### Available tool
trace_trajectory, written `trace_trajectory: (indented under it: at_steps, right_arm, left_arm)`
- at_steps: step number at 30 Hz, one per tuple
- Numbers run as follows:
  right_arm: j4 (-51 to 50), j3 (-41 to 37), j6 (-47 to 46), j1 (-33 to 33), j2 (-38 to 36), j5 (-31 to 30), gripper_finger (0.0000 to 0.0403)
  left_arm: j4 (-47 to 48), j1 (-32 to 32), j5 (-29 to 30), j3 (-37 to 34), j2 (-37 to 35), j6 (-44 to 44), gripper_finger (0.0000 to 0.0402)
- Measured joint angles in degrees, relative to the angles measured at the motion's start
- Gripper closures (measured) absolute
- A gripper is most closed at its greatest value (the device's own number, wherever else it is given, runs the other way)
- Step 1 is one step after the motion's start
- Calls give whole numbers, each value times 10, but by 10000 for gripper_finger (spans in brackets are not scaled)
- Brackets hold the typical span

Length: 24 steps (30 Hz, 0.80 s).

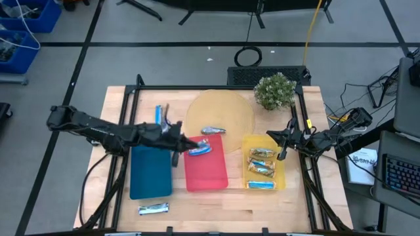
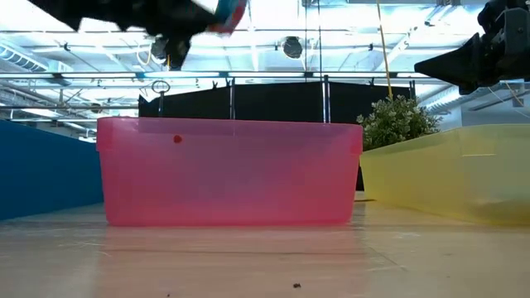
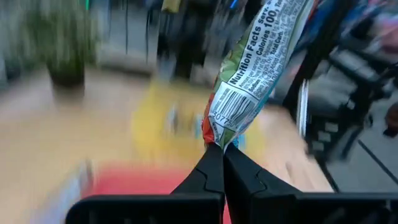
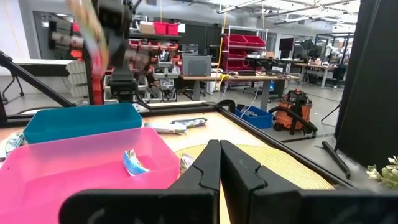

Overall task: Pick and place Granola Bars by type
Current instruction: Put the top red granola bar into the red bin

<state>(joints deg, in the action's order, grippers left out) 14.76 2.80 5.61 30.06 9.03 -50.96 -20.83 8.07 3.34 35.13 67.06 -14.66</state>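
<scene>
1. The left gripper (image 1: pixel 186 141) has its fingers pinched together on one end of a granola bar (image 3: pixel 258 65), clear in the left wrist view; the bar hangs out beyond the fingertips, its long axis running on in line with the fingers.

2. In the high view this gripper sits at the left edge of the red tray (image 1: pixel 205 164), and the held bar reaches out over the tray's upper end. The low view shows gripper and bar well above the tray's rim, so the bar is not yet inside.

3. The coming move seems to turn on this: the red tray lies directly below and just ahead of the held bar, so a short lowering with little sideways travel should be enough for a release, if this tray fits the bar's type.

4. One bright blue bar (image 4: pixel 134 163) already lies inside the red tray.

5. Left of the gripper is the blue tray (image 1: pixel 150 172); a silver-blue bar (image 1: pixel 153 208) lies on the counter (image 1: pixel 118 105) in front of it.

6. Beyond the red tray, another bar (image 1: pixel 213 130) rests on the round tan disc (image 1: pixel 223 108).

7. Farthest off, the yellow tray (image 1: pixel 281 172) holds four bars. The right gripper (image 1: pixel 283 145) waits at its upper edge, fingers together and empty. The left arm is plainly nearer the red tray.
</scene>
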Motion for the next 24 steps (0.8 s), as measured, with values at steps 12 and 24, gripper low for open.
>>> trace_trajectory:
  at_steps: [12, 24]
  right_arm:
    - [9, 0, 0, 0, 0, 0, 403]
    - [13, 0, 0, 0, 0, 0, 403]
  left_arm:
    - [303, 73, 27, 19, 31, -290, 401]
    - [191, 22, -101, 20, 144, -272, 400]
